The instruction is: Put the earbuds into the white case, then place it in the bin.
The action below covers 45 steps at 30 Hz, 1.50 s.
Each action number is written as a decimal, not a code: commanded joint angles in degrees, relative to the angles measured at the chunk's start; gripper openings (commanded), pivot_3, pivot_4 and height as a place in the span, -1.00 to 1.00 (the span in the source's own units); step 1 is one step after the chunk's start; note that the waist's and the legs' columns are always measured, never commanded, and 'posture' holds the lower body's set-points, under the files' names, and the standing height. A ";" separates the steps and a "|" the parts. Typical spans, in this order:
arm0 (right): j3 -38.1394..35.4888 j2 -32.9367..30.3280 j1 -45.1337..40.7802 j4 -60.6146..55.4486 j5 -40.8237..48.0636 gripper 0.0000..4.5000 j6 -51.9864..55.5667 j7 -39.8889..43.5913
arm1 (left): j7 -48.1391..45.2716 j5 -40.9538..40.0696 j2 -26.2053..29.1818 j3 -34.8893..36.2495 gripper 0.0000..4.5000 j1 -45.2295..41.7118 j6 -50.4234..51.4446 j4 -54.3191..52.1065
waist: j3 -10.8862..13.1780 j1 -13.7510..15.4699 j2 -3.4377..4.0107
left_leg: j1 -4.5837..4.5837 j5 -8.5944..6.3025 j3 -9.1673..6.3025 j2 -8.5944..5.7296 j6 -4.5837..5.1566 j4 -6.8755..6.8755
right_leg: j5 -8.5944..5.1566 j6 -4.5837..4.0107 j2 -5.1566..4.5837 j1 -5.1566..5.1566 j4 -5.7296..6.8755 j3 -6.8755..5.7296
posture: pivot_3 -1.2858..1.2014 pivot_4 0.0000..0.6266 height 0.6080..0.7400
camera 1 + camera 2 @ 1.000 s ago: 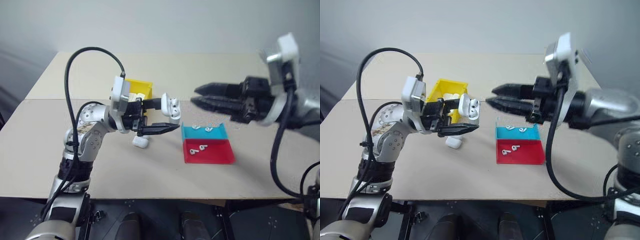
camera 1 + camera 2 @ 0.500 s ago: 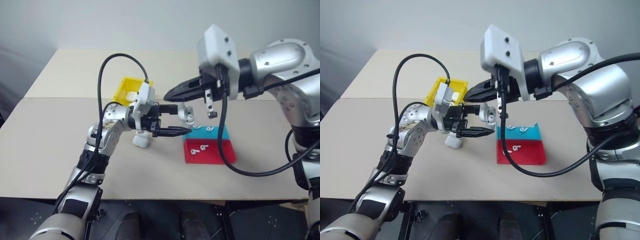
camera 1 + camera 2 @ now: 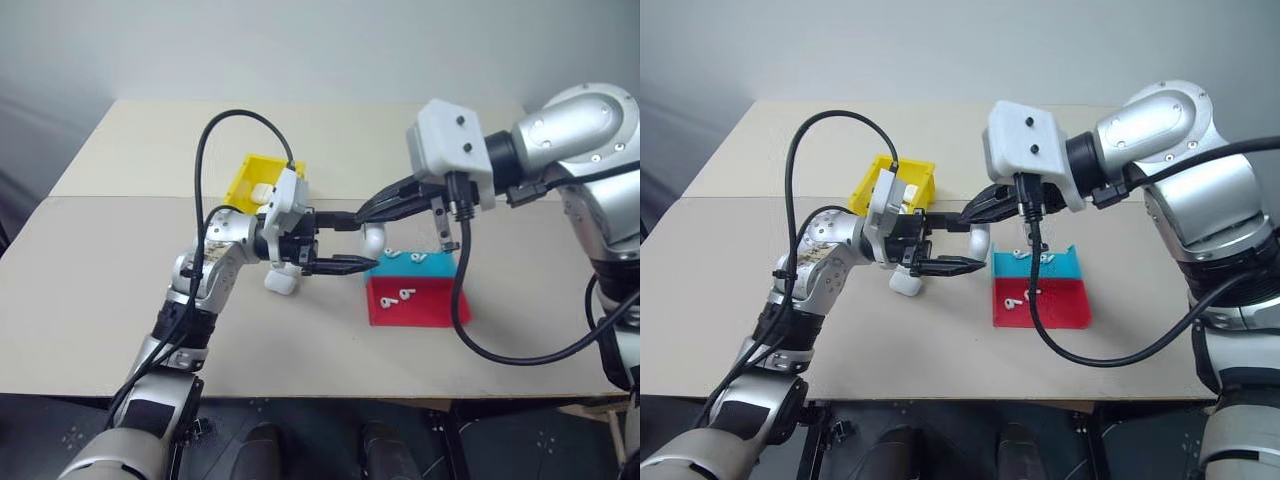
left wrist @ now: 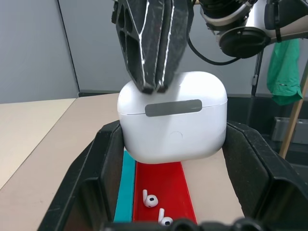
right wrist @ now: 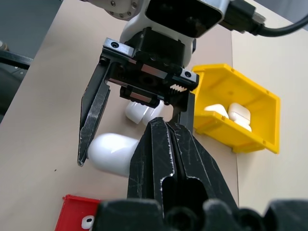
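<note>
White case (image 4: 173, 122) sits between the 2 black fingers of the left gripper (image 3: 345, 242), which squeeze it from both sides and hold it up in the air above the table (image 3: 120, 290). It is small, smooth and shiny, so I think it is light but slippery, and it could slide out if it gets a hard push. It is hard plastic and will not squish. The best place to hold it is on its 2 flat sides, below the lid line, so the lid stays free to move. The right gripper (image 4: 153, 85) has its 2 fingers pressed tight together with nothing in them, and their tips touch the top of the case, on the lid. The lid looks shut. Some earbuds (image 4: 150, 199) lie in the red tray (image 3: 425, 308) under the case. The yellow bin (image 3: 262, 178) is behind the left gripper, near it.
</note>
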 commanded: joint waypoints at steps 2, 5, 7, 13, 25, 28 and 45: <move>-7.66 -0.88 4.25 -4.57 3.98 -0.98 6.22 -4.09 | 2.24 -2.92 0.55 4.04 0.24 0.91 -0.27 -5.60 | 0.00 0.02 0.00 | 0.00 0.00 0.00 0.00 0.00 -0.01 | 0.00 0.00 -0.01 0.01 0.02 0.00 | 0.03 -0.52 1.00; -19.39 2.00 8.33 -7.32 13.22 -0.98 16.45 -12.09 | 4.89 -3.18 1.83 6.16 0.24 2.74 0.37 -8.57 | 0.00 0.06 0.00 | 0.00 0.00 -0.01 0.00 0.00 0.02 | 0.00 0.00 -0.01 0.03 0.02 -0.01 | 0.03 -0.52 1.00; -26.49 3.12 12.95 -10.36 18.77 -0.98 21.30 -16.25 | 7.53 -3.28 2.93 7.99 0.24 4.19 1.00 -10.76 | 0.00 0.15 0.00 | 0.03 0.02 -0.02 0.00 0.03 0.00 | 0.00 0.00 -0.02 0.06 0.03 -0.02 | 0.03 -0.52 1.00; -38.50 6.59 33.35 -23.30 26.28 -0.98 23.13 -25.96 | 22.09 -2.22 4.80 14.02 0.24 9.14 5.40 -17.65 | -0.04 0.78 -0.08 | 0.05 0.02 -0.05 -0.03 0.03 0.00 | 0.01 0.00 -0.06 0.14 0.05 -0.02 | 0.03 -0.52 1.00; -36.06 10.57 41.12 -31.64 29.67 -0.98 23.06 -42.60 | 63.85 23.46 -2.61 7.48 0.24 0.31 18.12 -3.79 | -0.11 1.12 -0.18 | 0.35 0.02 -0.06 -0.11 0.03 -0.05 | 0.00 0.01 -0.04 0.34 -0.03 0.02 | 0.03 -0.52 1.00; -35.30 9.62 41.02 -32.08 30.00 -0.98 23.24 -44.29 | 66.86 26.08 -4.42 6.71 0.24 -3.39 18.55 4.58 | -0.11 1.32 -0.18 | 0.22 0.03 -0.06 -0.10 0.03 -0.06 | 0.00 0.01 -0.04 0.22 -0.01 0.00 | 0.03 -0.52 1.00; -36.56 6.87 44.65 -33.50 35.00 -1.00 21.10 -50.88 | 51.11 13.47 0.85 16.57 1.00 0.02 16.72 -8.49 | -0.11 0.83 -0.17 | 0.20 0.03 -0.05 -0.08 0.03 -0.07 | 0.00 0.00 -0.04 0.20 0.02 0.02 | 0.03 -0.52 1.00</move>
